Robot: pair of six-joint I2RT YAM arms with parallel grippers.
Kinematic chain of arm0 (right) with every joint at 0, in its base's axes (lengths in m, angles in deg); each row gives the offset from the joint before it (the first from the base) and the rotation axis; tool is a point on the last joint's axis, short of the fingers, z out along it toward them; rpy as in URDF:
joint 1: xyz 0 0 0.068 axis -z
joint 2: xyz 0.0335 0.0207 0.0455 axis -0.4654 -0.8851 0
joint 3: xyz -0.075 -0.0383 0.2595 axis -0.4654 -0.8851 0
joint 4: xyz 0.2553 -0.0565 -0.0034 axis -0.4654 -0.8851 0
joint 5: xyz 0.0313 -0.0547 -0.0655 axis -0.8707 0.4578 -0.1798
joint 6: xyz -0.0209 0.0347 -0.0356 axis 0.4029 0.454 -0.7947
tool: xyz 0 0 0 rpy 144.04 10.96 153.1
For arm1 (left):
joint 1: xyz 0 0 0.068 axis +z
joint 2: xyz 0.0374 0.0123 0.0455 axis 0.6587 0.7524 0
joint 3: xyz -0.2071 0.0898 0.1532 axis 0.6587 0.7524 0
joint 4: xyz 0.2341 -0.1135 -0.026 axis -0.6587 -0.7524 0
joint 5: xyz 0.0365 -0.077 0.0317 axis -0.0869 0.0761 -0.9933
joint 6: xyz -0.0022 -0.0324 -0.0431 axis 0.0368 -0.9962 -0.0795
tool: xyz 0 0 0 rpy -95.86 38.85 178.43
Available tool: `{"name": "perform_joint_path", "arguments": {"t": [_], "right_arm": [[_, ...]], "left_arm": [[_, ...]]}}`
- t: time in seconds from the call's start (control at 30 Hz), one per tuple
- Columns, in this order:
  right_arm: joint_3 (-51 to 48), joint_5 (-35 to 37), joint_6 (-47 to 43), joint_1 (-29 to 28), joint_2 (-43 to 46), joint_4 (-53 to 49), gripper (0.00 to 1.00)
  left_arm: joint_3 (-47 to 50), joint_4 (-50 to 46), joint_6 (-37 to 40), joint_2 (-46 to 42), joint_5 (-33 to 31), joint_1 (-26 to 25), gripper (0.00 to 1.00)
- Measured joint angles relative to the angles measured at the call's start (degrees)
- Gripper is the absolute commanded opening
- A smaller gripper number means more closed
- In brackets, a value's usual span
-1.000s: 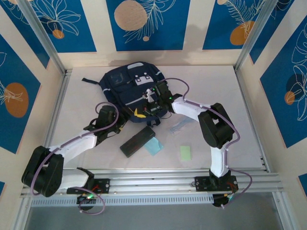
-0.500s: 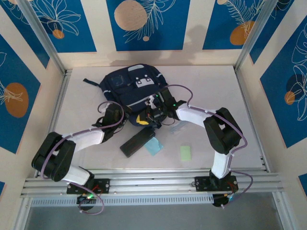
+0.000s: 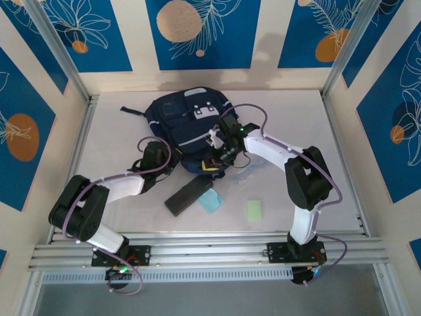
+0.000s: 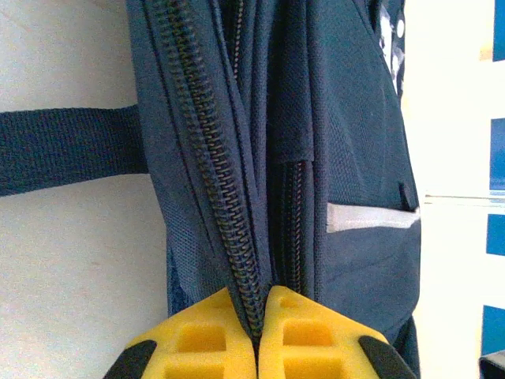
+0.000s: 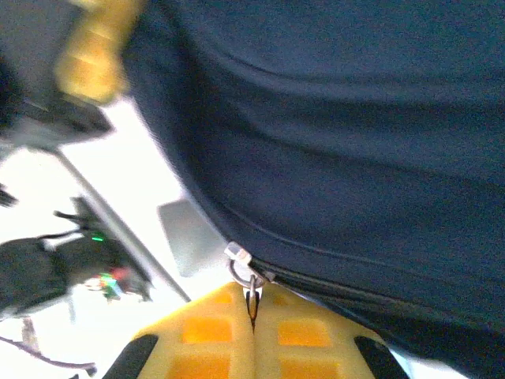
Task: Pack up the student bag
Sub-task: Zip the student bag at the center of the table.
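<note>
The bag (image 3: 184,117) lies at 12 o'clock on the surface (image 3: 296,131), with its lower edge turned toward the arms. A black case (image 3: 189,195), a teal card (image 3: 212,201) and a green card (image 3: 254,210) wait at about 6 o'clock from it, apart from the bag.

The step in hand seems to be opening the zipper. The left gripper (image 4: 256,335) is closed on the edge of the bag, pinching the fabric and the zipper teeth (image 4: 209,174) at about 7 o'clock of the bag. The right gripper (image 5: 252,316) is closed tight on the small metal pull (image 5: 251,294) at about 5 o'clock of the bag.

To do it well, I think the left gripper must act as an anchor and hold the fabric firm, so that the bag does not slide over the surface. The right gripper should draw the pull along the line of the teeth, not away from the bag, because a side pull can jam the slider or let the thin tab slip out. A slow, steady move is better here. The fabric between the two grippers should be a little tight, so the slider runs free. The opening must become wide enough for the case.
</note>
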State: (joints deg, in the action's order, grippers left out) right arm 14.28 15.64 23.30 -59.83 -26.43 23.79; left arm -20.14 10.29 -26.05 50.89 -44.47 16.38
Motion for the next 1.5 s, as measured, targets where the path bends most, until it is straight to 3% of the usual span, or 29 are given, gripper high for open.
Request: {"name": "perform_joint_path", "arguments": {"t": [0.17,0.43,0.5,0.6,0.63,0.67,0.73,0.8,1.07,1.23,1.5], "right_arm": [[-1.49,7.48,-5.25,5.09,0.55,-6.45,0.0],[5.51,27.78,-9.88,8.35,-1.9,-10.19,0.0],[6.43,27.71,-10.43,7.76,-2.45,-9.92,0.0],[6.51,21.99,-10.25,5.75,-2.45,-8.0,0.0],[6.51,19.67,-9.79,5.2,-2.45,-7.15,0.0],[6.54,16.33,-8.81,4.46,-2.45,-5.68,0.0],[6.64,10.32,-5.95,3.19,-2.45,-2.12,0.0],[6.88,4.81,-2.12,2.08,-2.58,2.36,0.0],[18.38,-4.24,7.17,-0.66,-10.67,9.75,0.0],[22.53,-6.25,10.95,-2.29,-14.43,12.2,0.0],[22.71,-7.67,14.99,-4.44,-14.82,15.34,0.0]], "left_arm": [[0.0,-4.0,3.61,-1.64,2.89,2.97,0.0],[-3.19,-9.11,9.27,-1.79,9.01,7.85,0.0],[-6.19,-11.17,11.08,-0.48,9.84,9.4,0.0],[-11.04,-13.44,12.9,2.82,10.03,11.93,0.04],[-12.35,-13.97,13.25,3.8,10.03,12.63,0.17],[-13.75,-14.78,13.88,4.72,9.94,13.35,0.38],[-15.76,-15.93,14.64,5.2,9.49,14.14,0.63],[-17.7,-17.46,15.69,4.85,9.11,14.36,0.98],[-14.73,-25.46,17.66,-9.51,6.69,14.49,1.0],[-6.75,-26.97,13.25,-19.56,6.73,14.14,1.0],[1.73,-22.64,0.59,-17.62,6.21,10.75,0.98]]}}
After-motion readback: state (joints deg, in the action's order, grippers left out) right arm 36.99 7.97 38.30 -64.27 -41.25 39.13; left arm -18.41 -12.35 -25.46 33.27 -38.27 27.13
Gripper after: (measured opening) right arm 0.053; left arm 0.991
